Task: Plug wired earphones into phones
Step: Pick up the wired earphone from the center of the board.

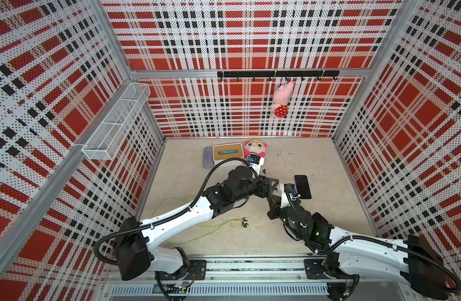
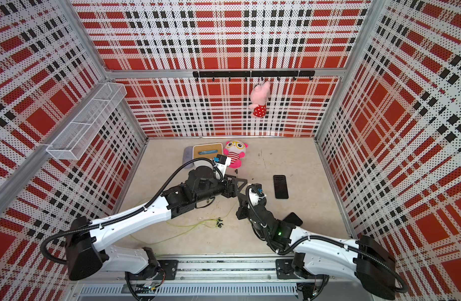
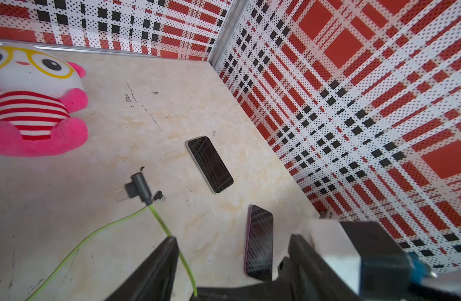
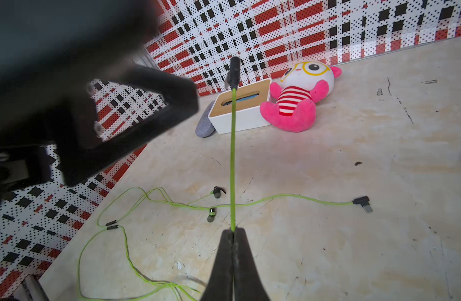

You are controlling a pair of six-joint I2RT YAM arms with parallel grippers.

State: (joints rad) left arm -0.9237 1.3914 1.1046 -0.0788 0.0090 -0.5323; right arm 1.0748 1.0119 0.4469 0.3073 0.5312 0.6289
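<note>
A: Biggest first: how are we placed on the worktop (image 1: 315,161)?

B: Our 2 arms meet over its middle. The left arm (image 1: 182,216) reaches in from the front left corner, facing the right edge. The right arm (image 1: 354,242) comes from the front right corner and faces the back left corner.

A: And our claws?

B: Our right claw (image 4: 233,232) is pinched fully together on the yellow-green cable (image 4: 232,156) of 1 earphone set, a little below its right-angle plug (image 4: 234,70), held in the air. Our left claw (image 3: 233,237) is spread wide. That cable runs through the gap close to 1 finger (image 3: 156,268), yet we judge nothing is gripped.

A: The phones?

B: Both are on the right half. The far phone (image 1: 302,186) lies flat just beside our right wrist, long axis roughly front to back. The near phone (image 2: 293,219) lies toward the front right corner, partly under our right arm. Both lie ahead of the left claw but off to the side of the right claw, which holds the plug out away from them.

A: So?

B: We judge the plug must swing round to a phone's short edge; which edge has the socket we cannot tell. Our right arm is nearer.
</note>
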